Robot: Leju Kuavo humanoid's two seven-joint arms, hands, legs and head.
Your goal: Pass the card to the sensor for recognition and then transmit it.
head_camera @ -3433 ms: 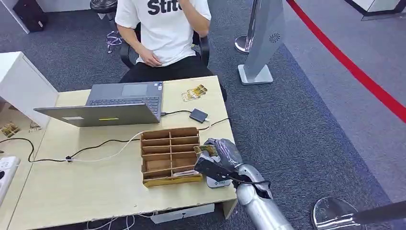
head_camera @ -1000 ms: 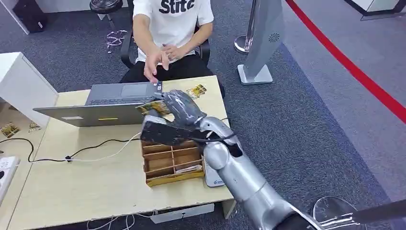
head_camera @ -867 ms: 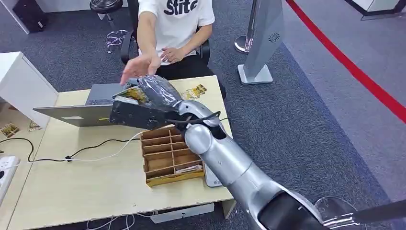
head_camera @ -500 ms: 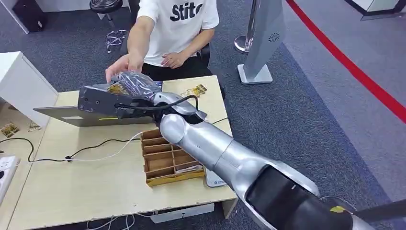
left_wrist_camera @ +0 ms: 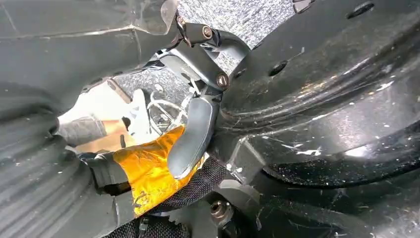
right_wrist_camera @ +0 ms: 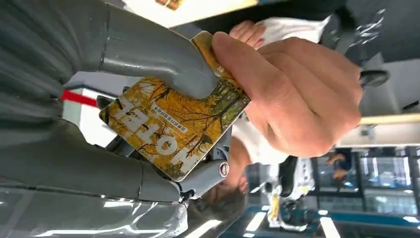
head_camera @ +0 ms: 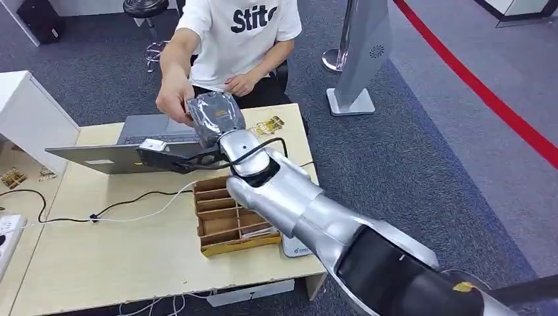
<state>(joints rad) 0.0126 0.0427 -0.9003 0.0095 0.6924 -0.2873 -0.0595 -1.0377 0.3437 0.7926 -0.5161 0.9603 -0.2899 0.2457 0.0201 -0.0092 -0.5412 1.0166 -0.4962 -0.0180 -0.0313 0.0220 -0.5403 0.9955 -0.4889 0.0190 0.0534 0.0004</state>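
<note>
My right hand is stretched out above the laptop toward the seated person. It pinches a yellow hotel card printed with autumn trees between its grey thumb and its fingers. The person's hand meets mine and grips the card's far end. The white card sensor lies at the table's near right edge, half hidden under my arm. My left hand hangs by dark body parts, and I cannot tell how its fingers lie.
An open grey laptop stands on the wooden table under my hand. A cardboard divider box sits by the sensor. Loose cards lie at the far edge, cables run left, and a grey stand is on the carpet.
My right arm swung from the sensor at the near right edge up and across over the laptop. The person reached out and now grips the card that I hold.
</note>
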